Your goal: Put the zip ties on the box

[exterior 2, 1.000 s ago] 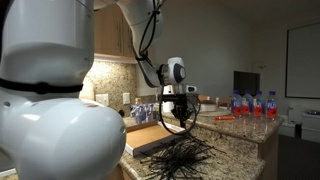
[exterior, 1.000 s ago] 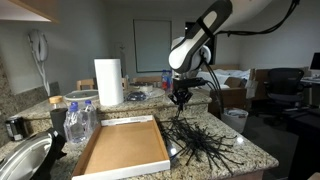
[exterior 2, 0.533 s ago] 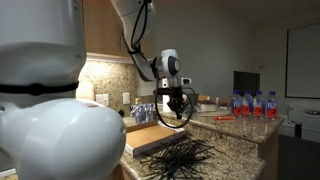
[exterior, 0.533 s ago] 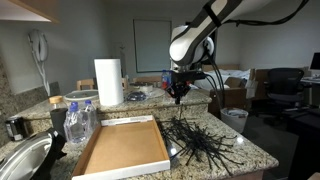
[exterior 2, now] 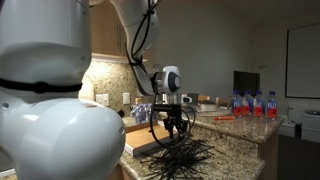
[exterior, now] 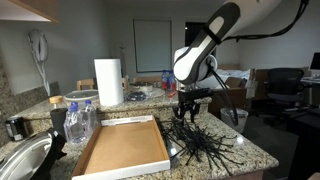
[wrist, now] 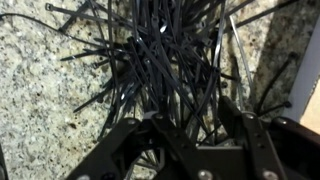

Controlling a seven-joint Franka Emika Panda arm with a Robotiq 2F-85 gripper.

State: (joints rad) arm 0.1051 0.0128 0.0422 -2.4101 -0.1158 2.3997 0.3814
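Note:
The zip ties lie in a spiky black tangle on the granite counter, just right of the box, a shallow brown cardboard tray. In both exterior views my gripper hangs pointing down, right over the pile's far end. The box edge shows behind the pile. In the wrist view the zip ties fill the upper middle of the picture. My gripper is open, its fingers apart, with several strands running between them. Nothing looks clamped.
A paper towel roll stands behind the box. Clear water bottles and a round metal bowl sit to its left. More bottles stand at the counter's far end. The counter edge drops off beside the pile.
The gripper rose slightly, then came down onto the zip tie pile. Its fingers, shut before, have spread apart.

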